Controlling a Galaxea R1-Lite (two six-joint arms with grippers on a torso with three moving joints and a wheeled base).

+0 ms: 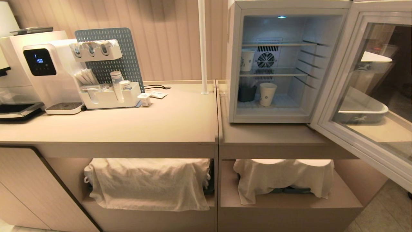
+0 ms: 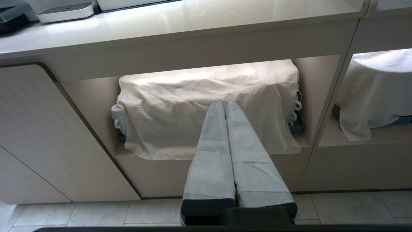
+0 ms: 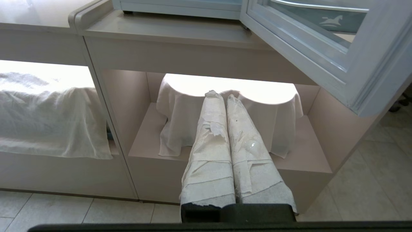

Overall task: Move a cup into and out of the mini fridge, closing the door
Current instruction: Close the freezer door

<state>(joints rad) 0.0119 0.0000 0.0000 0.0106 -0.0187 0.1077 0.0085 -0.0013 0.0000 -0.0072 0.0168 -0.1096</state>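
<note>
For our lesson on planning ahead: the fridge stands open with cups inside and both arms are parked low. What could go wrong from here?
The door swings wide over the counter edge; a rising right gripper could strike it. Reaching the cup might topple the dark container beside it.

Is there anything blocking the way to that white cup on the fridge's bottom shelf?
Nothing visible does. The door is swung wide open, and the cup stands alone near the front of the mini fridge, with a dark container off to its side. Both tools hang shut below the counter.
</note>
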